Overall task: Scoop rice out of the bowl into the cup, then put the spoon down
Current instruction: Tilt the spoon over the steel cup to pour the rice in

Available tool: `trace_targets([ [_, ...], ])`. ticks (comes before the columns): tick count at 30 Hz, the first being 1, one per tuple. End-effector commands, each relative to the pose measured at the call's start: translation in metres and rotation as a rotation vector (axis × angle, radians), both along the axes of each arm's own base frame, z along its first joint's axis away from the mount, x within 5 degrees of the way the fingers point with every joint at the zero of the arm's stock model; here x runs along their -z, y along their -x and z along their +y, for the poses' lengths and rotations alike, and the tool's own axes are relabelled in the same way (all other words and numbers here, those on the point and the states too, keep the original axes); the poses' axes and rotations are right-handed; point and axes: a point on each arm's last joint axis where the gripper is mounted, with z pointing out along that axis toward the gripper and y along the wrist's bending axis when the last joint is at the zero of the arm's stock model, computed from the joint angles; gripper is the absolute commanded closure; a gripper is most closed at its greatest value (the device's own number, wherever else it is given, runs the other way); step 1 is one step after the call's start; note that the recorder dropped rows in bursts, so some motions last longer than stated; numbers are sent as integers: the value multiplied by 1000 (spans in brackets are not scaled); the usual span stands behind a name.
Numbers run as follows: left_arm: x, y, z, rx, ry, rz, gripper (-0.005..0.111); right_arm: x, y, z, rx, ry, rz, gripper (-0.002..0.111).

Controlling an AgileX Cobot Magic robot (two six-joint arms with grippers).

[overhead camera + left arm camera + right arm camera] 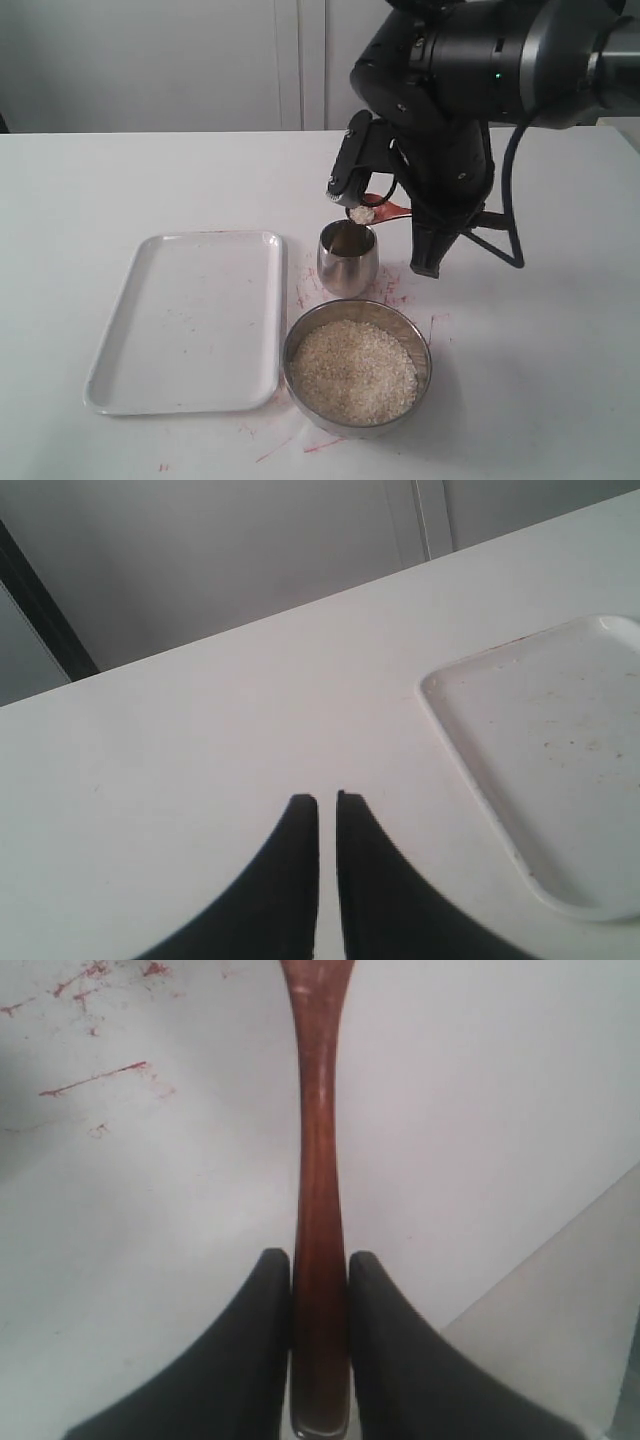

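The right gripper (320,1260) has 2 fingers clamped on the spoon (318,1140) handle, its clump of rice (361,214) just above the cup (347,262), seemingly off-centre over the rim. Tipped there, grains would scatter beside the cup. The left gripper (327,798) is empty, fingers nearly together.

On the table (100,190), a tray (185,320) lies left. Just right of it sits a bowl (296,345) of rice (353,372), near. A cup (347,265) stands just behind the bowl. A spoon (392,208), held by the right gripper (320,1256), hangs over the cup.
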Motion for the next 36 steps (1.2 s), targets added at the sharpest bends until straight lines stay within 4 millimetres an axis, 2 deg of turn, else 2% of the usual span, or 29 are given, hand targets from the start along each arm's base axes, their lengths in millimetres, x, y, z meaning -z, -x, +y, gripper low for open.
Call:
trace_targets([
  [1, -1, 0, 0, 2, 8, -6, 92, -9, 2, 10, -82, 82, -57, 108],
  [20, -1, 0, 0, 2, 8, -6, 92, -14, -3, 6, -122, 171, -99, 108],
  [36, -1, 0, 0, 2, 8, -6, 92, -13, 0, 10, -147, 162, -74, 108],
])
